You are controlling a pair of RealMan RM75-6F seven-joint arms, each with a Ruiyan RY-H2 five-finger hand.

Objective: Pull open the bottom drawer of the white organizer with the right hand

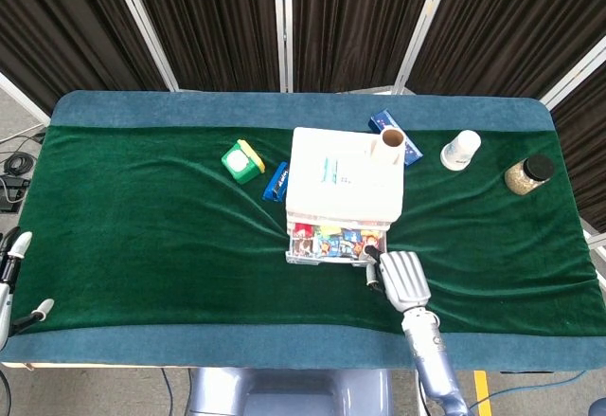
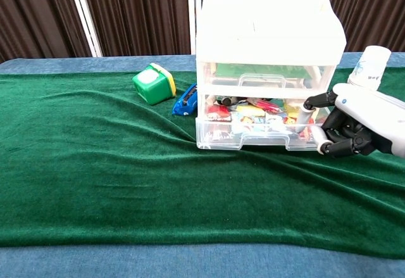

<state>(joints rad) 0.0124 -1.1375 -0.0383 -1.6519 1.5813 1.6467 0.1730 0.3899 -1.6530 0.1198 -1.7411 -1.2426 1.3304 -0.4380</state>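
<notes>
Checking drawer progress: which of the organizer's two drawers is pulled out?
The bottom drawer, sticking forward with colourful contents exposed; the upper drawer sits flush. The right hand grips the bottom one's right corner.

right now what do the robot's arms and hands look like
The right hand has a ribbed white shell on its back and black fingers with pale tips. Its forearm is a silvery blue-grey tube. Of the left hand, only slim dark fingers with white tips show at the head view's edge.

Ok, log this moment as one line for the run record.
task: open bottom drawer | right hand: fingers at drawer's right front corner | drawer: partly out of white organizer | left hand: idle, table's edge
</notes>
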